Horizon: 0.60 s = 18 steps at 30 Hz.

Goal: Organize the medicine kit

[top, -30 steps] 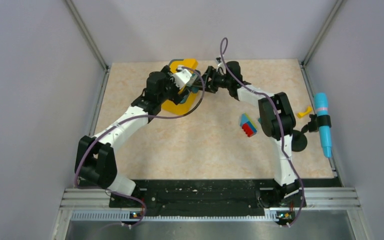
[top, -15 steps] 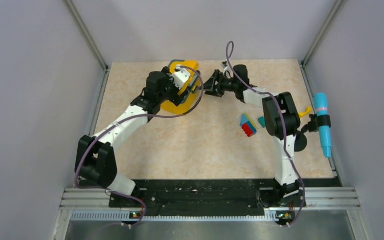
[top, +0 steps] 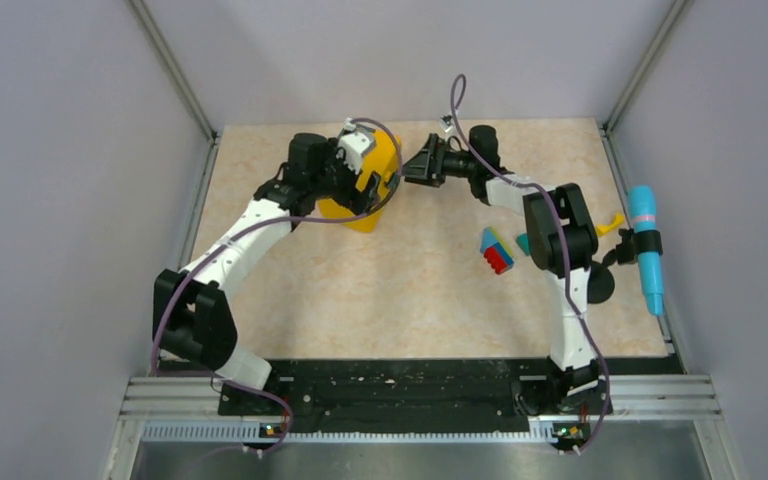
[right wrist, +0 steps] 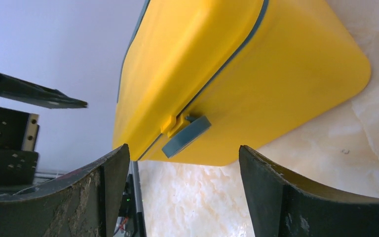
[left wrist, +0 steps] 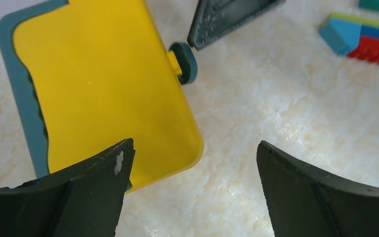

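medicine kit [top: 384, 175]: yellow box, lid down, on counter [top: 410, 290], far side, left of centre | left gripper [left wrist: 195, 150]: wide open, empty, hovering over the kit's corner | right gripper [right wrist: 182, 148]: jaws apart, empty, just beside the kit's teal latch [right wrist: 186, 136] | block stack [top: 496, 251]: right of centre, well apart from the kit

Bright, even overhead light. Soft, faint shadows fall across the middle of the table [top: 410, 290]. Wrist views are sharp; the dark fingers [left wrist: 316, 197] show little detail.
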### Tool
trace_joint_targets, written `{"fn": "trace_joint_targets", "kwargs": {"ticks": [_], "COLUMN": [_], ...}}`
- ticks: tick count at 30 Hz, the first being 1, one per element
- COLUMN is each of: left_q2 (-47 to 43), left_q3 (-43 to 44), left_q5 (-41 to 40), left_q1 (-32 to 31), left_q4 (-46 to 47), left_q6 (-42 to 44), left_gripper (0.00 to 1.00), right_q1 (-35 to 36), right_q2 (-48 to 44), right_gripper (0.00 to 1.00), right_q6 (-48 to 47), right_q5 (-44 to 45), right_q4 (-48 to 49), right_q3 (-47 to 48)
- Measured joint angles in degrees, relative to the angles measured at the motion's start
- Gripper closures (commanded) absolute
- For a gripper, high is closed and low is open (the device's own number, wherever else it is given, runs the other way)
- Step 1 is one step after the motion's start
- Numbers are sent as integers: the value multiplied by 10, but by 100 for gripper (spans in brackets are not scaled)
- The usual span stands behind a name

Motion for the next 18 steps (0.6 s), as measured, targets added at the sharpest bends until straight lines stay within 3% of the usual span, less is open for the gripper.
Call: {"fn": "trace_joint_targets", "kwargs": {"ticks": [8,18], "left_q2": [71,231], "left_q3": [131,199], "left_q5": [2,4], "left_q1": [68,113], "left_q4": [47,68], "left_q6": [-151,-181], "left_gripper": [7,6], "right_q1": [5,23], "right_q2": [33,49], "right_gripper": [21,25], "right_q6": [8,20], "right_q5": [-3,-17], "right_q4": [-1,7], "right_q3": [44,63]}}
